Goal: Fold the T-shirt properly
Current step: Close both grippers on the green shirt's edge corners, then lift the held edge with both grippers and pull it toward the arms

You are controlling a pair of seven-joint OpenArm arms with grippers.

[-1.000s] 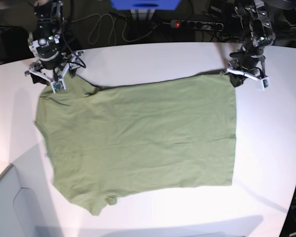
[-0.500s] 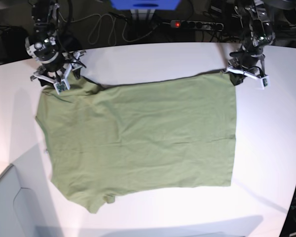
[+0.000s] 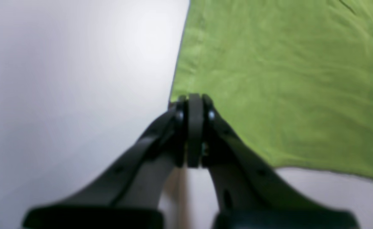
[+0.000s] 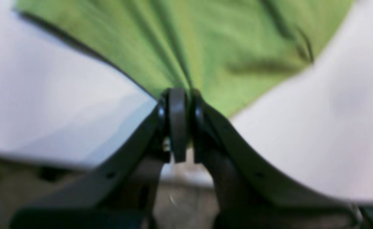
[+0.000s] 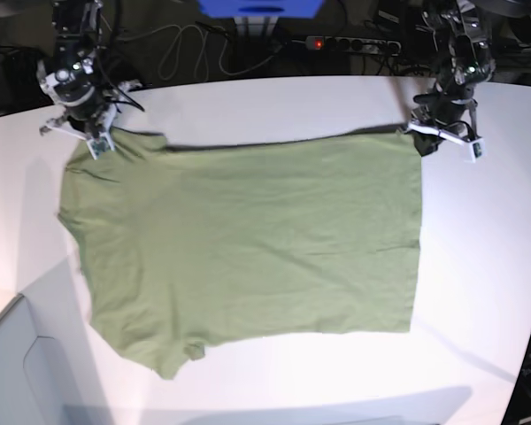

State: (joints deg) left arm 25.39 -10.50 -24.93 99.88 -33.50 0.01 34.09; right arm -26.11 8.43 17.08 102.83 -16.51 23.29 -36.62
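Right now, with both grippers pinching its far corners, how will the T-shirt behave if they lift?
Likely floppy: the T-shirt lies flat and softly wrinkled, so it should sag between the right gripper and left gripper. Probably light. The fabric bunches into folds at the right pinch, so it may stretch rather than slip.

Right hand [image 5: 96, 142], spread open over shoulder corner earlier, now clamped on T-shirt [image 5: 248, 239] there, cloth pinched between fingers [image 4: 177, 124]. Hand shifted only slightly. Shoulder corner drawn along with it; far edge of shirt pulled straighter, near sleeve dragged slightly leftward.
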